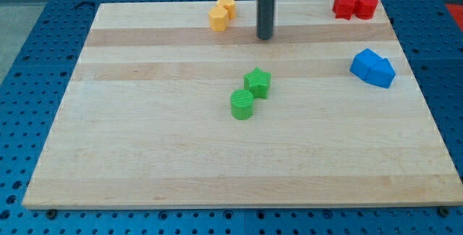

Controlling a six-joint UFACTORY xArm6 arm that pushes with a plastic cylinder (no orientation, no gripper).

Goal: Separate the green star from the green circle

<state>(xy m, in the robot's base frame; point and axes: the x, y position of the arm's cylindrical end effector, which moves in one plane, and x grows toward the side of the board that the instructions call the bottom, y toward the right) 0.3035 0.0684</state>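
The tabletop (145, 155) was a pale wooden board of joined planks, its grain running across the view, and it sat on a blue perforated base (22, 83) whose rows of small holes showed on all sides of the board. Little else of the room showed; only patches of something grey and pale in the view's top left corner and of something red and pale at the top right, too little in view for me to identify.

My end effector was the plain dark rod, so there was nothing on it to stand apart or together, and it clamped on nothing. My tip (265, 37) stood near the view's top, a little right of centre, on bare wood.

The green star (257, 82) lay near the middle of the board, below my tip and slightly to its left, clearly apart from it. The green circle (242, 104) sat just below and left of the star, the two touching or very nearly so; I could not tell which.

Two yellow blocks (222, 13) huddled together at the view's top, to the left of my tip and near it. Two red blocks (355, 6) sat together in the top right corner, and two blue blocks (372, 68) lay pressed together at the right edge, well apart from the green pair.
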